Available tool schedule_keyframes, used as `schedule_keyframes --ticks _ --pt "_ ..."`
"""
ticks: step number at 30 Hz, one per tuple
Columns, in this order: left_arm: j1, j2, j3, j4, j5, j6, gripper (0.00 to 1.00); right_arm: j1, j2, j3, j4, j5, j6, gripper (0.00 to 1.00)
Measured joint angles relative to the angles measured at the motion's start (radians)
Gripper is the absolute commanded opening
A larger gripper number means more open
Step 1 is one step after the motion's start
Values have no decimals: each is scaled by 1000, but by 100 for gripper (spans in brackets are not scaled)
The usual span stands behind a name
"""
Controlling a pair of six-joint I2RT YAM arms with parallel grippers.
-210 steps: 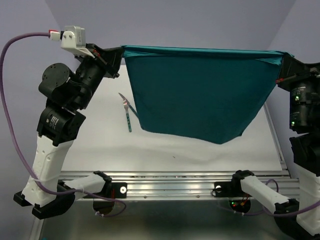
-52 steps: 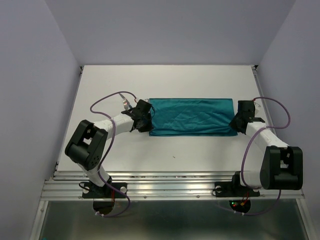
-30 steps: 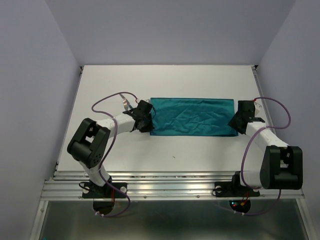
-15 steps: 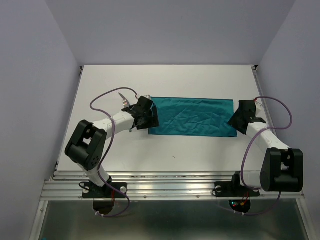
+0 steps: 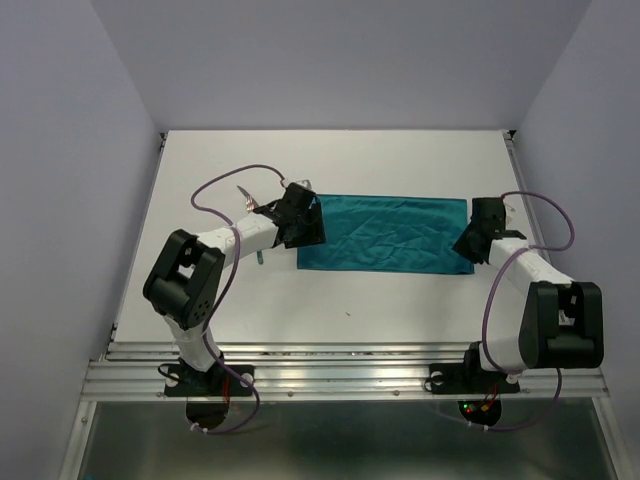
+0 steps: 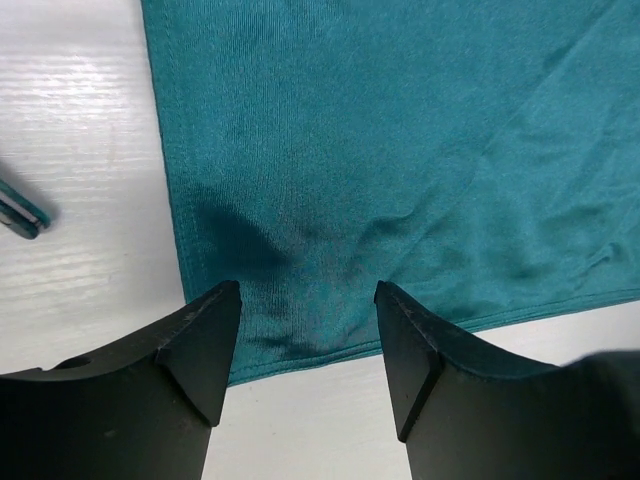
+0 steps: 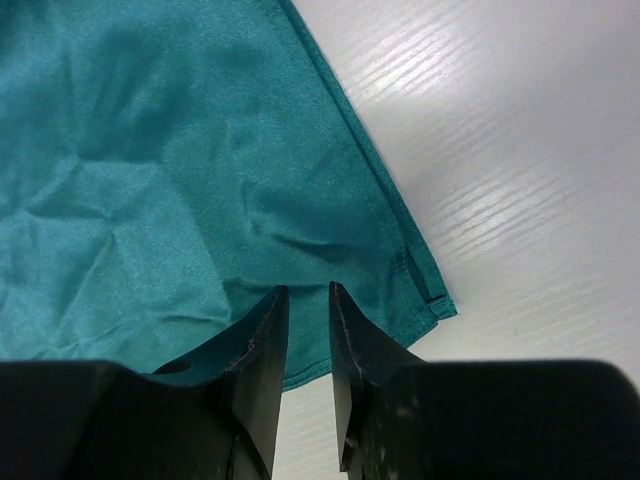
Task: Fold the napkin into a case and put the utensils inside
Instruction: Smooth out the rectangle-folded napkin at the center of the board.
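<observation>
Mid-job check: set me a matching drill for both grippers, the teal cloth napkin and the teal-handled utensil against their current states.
1. left gripper
2. right gripper
3. teal-green cloth napkin
4. thin teal utensil handle

A. flat rectangle on the table
B. jaws narrowly apart, at cloth's corner
C. on bare table beside cloth's edge
D. jaws wide apart above cloth

Pairs: 1-D; 2-B; 3-A; 4-C

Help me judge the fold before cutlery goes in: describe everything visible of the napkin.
The napkin is soft teal-green cloth with a stitched hem, lying flat and creased on the table as a wide rectangle. A doubled edge at its near right corner suggests a fold. The open left claw hangs over its near left corner, the right claw, jaws nearly together, over the near right.
</observation>
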Motion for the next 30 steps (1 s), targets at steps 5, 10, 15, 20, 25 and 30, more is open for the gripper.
schedule_keyframes --ticks 5,10,15,20,25,30 --pt "0 74 0 14 33 -1 65 0 43 0 0 38 6 30" --pt "0 97 7 35 43 1 65 0 105 -3 -2 110 11 33" --pt "0 99 7 38 43 2 65 0 123 -3 -3 167 16 33" --pt "0 102 7 48 42 2 64 0 94 -4 -17 188 19 33" --pt "0 102 6 49 41 3 64 0 11 -10 -23 177 27 33" --pt "0 102 6 50 40 5 64 0 11 -57 -24 140 58 31"
